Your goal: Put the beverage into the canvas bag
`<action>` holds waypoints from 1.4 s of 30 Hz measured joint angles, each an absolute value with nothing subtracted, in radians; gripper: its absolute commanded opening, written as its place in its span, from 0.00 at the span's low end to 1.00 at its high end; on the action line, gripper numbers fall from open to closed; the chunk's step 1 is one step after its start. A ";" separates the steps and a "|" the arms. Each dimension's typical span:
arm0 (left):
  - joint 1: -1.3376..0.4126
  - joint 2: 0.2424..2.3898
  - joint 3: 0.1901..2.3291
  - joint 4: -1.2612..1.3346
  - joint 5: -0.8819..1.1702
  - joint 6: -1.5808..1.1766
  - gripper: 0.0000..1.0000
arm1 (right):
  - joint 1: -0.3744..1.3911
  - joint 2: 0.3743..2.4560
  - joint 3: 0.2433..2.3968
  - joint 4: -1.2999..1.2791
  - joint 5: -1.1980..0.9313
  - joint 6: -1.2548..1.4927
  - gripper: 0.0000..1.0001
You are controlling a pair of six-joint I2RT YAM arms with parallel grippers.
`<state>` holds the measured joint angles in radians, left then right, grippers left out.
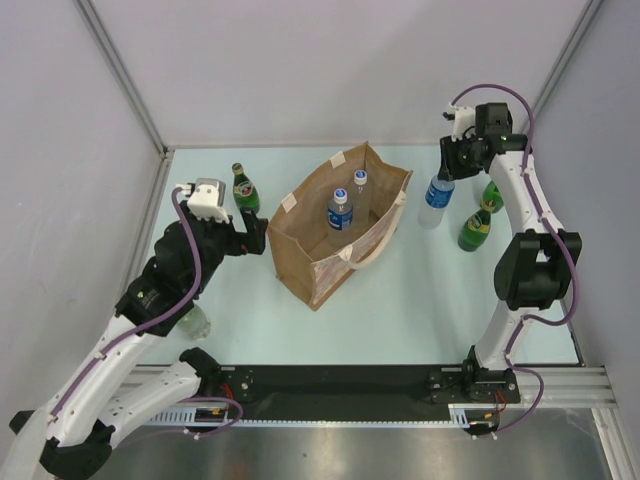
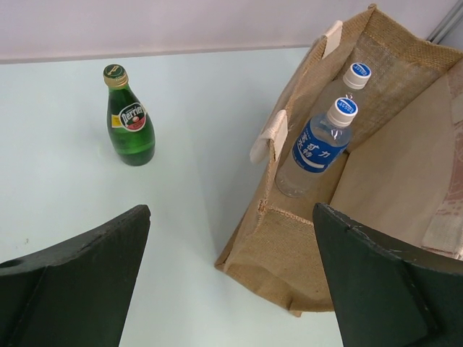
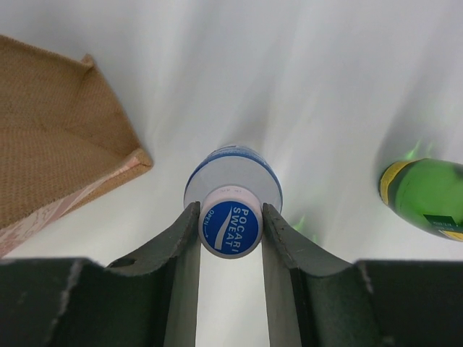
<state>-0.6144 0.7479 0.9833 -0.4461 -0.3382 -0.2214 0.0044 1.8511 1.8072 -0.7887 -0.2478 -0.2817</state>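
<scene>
The tan canvas bag (image 1: 312,268) stands open mid-table with two blue-labelled water bottles (image 1: 340,211) inside; it also shows in the left wrist view (image 2: 289,249) and the right wrist view (image 3: 51,123). My right gripper (image 1: 449,165) (image 3: 231,211) is shut on the blue cap of a Pocari Sweat bottle (image 1: 436,203) (image 3: 233,181), which stands upright just right of the bag. I cannot tell if it rests on the table. My left gripper (image 1: 255,236) (image 2: 230,217) is open and empty beside the bag's left corner.
A green glass bottle (image 1: 245,189) (image 2: 131,119) stands left of the bag. Two more green bottles (image 1: 474,231) stand at the right, one showing in the right wrist view (image 3: 427,195). A clear object (image 1: 195,322) sits by the left arm. Grey walls enclose the table.
</scene>
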 measured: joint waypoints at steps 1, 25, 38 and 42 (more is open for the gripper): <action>-0.614 0.748 0.984 -0.449 -0.338 -0.222 1.00 | 0.005 1.851 1.814 -0.801 -0.250 -0.290 0.00; -0.614 0.738 0.992 -0.484 -0.342 -0.229 1.00 | 0.014 1.717 2.335 -0.878 -0.366 -0.332 0.00; -0.614 0.697 0.992 -0.505 -0.359 -0.244 1.00 | 0.148 1.699 2.364 -0.848 -0.497 -0.243 0.00; -0.614 0.685 0.992 -0.515 -0.363 -0.252 1.00 | 0.166 1.688 2.364 -0.847 -0.545 -0.229 0.00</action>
<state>-0.6140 0.6846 0.9916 -0.5148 -0.3634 -0.2520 0.1658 1.6878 2.3642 -0.8471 -0.5449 -0.2295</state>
